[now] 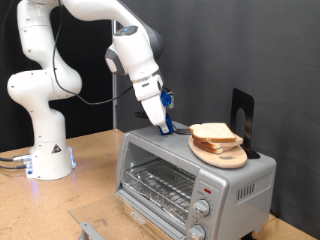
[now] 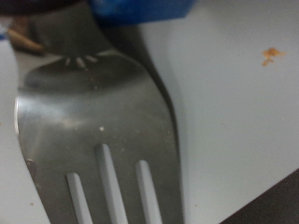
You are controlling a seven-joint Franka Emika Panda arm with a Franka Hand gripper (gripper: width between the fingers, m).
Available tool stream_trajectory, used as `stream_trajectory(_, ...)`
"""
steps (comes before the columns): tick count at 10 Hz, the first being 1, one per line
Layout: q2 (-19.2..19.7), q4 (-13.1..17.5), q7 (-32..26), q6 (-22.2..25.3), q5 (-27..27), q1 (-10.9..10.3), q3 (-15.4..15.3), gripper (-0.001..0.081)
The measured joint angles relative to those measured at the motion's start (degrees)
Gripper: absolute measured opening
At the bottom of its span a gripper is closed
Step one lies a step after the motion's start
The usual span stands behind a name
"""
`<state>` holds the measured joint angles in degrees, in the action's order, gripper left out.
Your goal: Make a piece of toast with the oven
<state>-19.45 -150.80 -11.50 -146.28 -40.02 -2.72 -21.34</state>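
Observation:
The silver oven (image 1: 240, 185) stands on the table, and its wire rack (image 1: 160, 182) shows through the front. Several bread slices (image 1: 213, 134) lie stacked on a round wooden board (image 1: 228, 158) on the oven's top. My gripper (image 1: 168, 108), with blue fingertips, hangs over the oven top just to the exterior view's left of the stack. It is open over a metal fork (image 2: 98, 121), whose tines (image 1: 177, 129) reach down beside the lowest slices. The fork fills the wrist view, with the pale oven top (image 2: 238, 112) behind it.
A black upright stand (image 1: 243, 114) is on the oven top behind the board. Two round knobs (image 1: 203, 209) and a red mark (image 1: 206, 187) sit on the oven's front. The robot base (image 1: 45, 150) stands at the exterior view's left. A crumb (image 2: 271, 56) lies on the oven top.

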Motion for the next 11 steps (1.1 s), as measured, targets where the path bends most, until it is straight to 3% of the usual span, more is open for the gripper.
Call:
stream_trajectory(5,0.9,0.9,-0.4,0.8,0.0,0.0,0.0,0.0795)
stream_trajectory(7,0.8,1.0,-0.9,1.8,0.0,0.0,0.0,0.0484)
stream_trajectory(11,0.2,1.1,-1.9,4.2,0.2,0.0,0.2,0.0484)
